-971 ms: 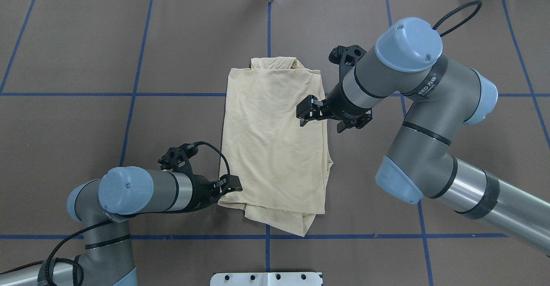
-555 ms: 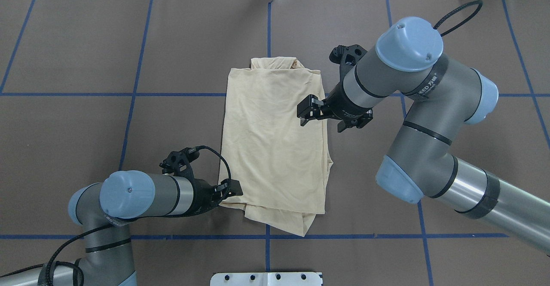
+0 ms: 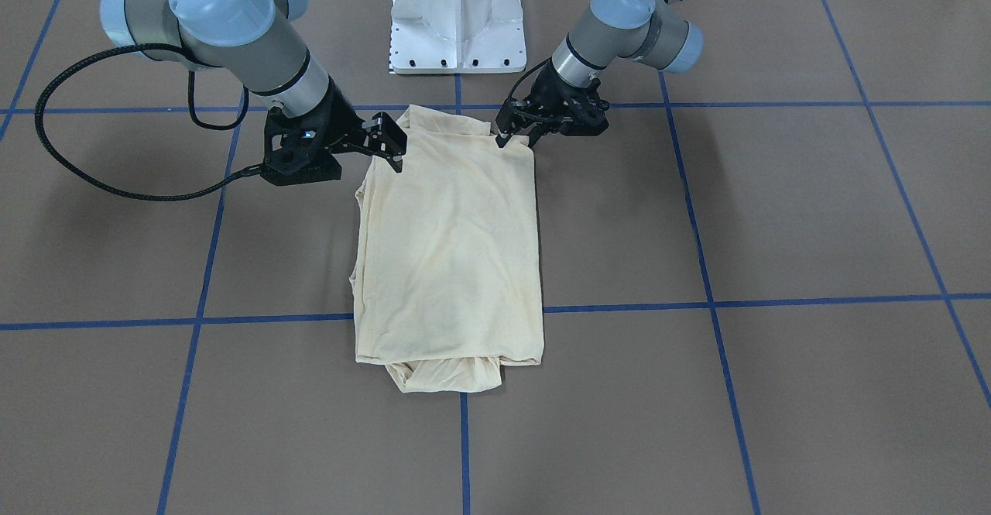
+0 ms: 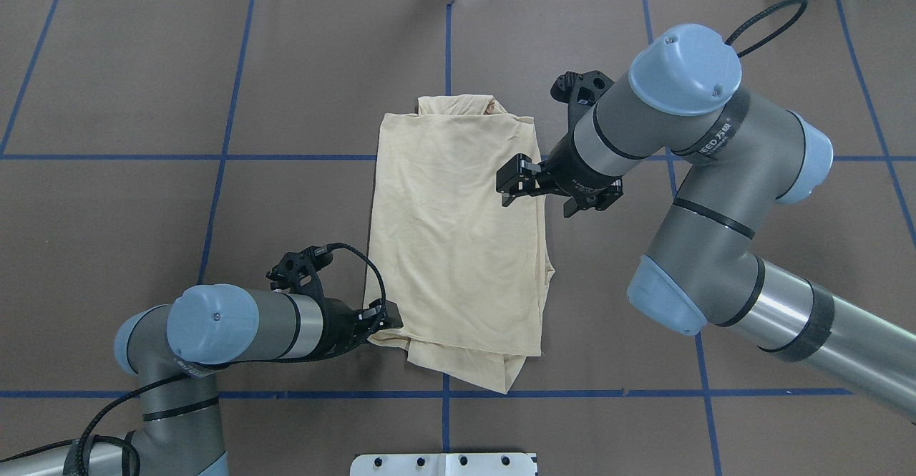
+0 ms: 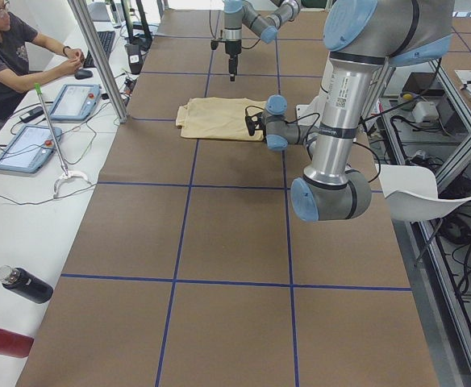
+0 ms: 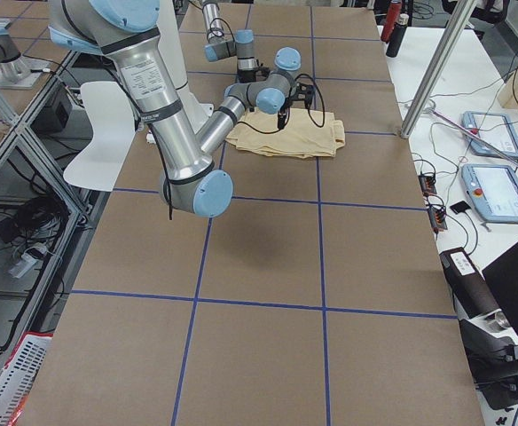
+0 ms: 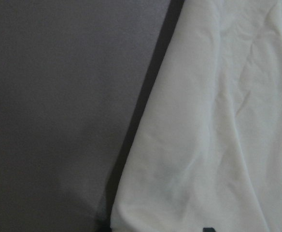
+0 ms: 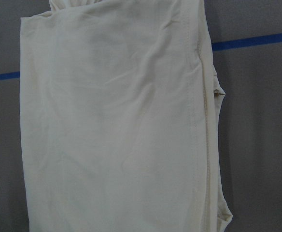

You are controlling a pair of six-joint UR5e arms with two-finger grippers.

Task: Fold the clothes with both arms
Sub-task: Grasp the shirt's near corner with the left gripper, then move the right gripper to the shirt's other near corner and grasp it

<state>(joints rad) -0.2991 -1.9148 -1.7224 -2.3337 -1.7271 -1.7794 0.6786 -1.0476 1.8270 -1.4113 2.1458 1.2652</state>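
Shirt (image 4: 458, 240) lies folded long in the middle of the table (image 4: 143, 68) | left gripper (image 4: 385, 318) at its near corner, can't see if it holds | right gripper (image 4: 508, 188) hangs above, fingers apart | I'd pinch both corners evenly, lift together.

robot lab: teach pendants (image 5: 72, 101), gridded table (image 4: 322, 68)

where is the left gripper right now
In the overhead view the black left gripper sits left of centre, at the near left corner of the folded cream-yellow shirt, just beyond a blue tape line.
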